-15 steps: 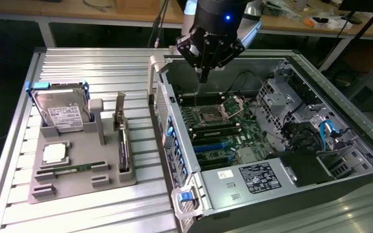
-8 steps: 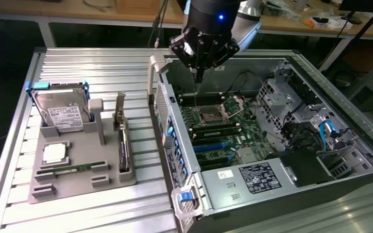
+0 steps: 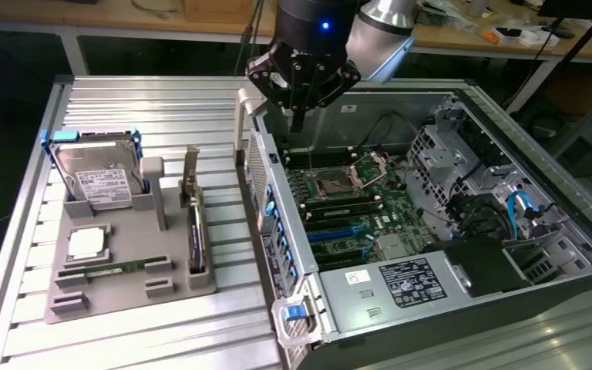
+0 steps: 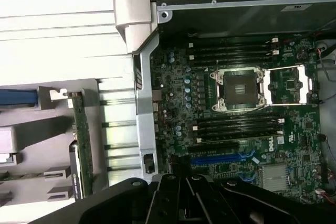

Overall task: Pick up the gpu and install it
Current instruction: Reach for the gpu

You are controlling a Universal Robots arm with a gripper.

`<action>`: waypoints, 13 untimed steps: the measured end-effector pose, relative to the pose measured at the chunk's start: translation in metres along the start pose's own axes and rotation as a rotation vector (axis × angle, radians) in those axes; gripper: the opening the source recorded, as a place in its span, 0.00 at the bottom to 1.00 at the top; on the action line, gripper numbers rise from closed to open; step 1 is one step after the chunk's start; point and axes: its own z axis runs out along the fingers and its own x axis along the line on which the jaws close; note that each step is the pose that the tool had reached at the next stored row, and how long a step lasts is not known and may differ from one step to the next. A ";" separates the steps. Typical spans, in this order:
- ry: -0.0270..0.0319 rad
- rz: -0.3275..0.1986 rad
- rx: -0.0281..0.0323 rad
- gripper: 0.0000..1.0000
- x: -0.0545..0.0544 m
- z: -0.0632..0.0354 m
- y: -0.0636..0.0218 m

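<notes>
Grey plastic holder [image 3: 121, 297] on the table [image 3: 152, 100], over at the exterior view's left, is where the gpu [image 3: 195, 231] sits, so it's not picked up yet. It stands on its long edge in a slot with the silver bracket [image 3: 190, 166] poking up at the far end, I'd guess so the top edge stays free to pinch. The jaws are closed on nothing and hang over the far end of the open case [image 3: 275, 193], well apart from the card. That case lies on its side with the panel off, so the motherboard [image 3: 348, 223] faces up, handy for pushing a card straight down. Wrist view looks down on the motherboard [image 4: 178, 93], with the CPU socket [image 4: 239, 87] and the blue slots [image 4: 220, 157]. The gpu [image 4: 82, 135] shows edge-on in the holder [image 4: 31, 135], just outside the case wall.
</notes>
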 end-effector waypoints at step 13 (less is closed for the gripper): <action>-0.0002 0.000 0.0000 0.11 0.039 -0.0020 -0.0029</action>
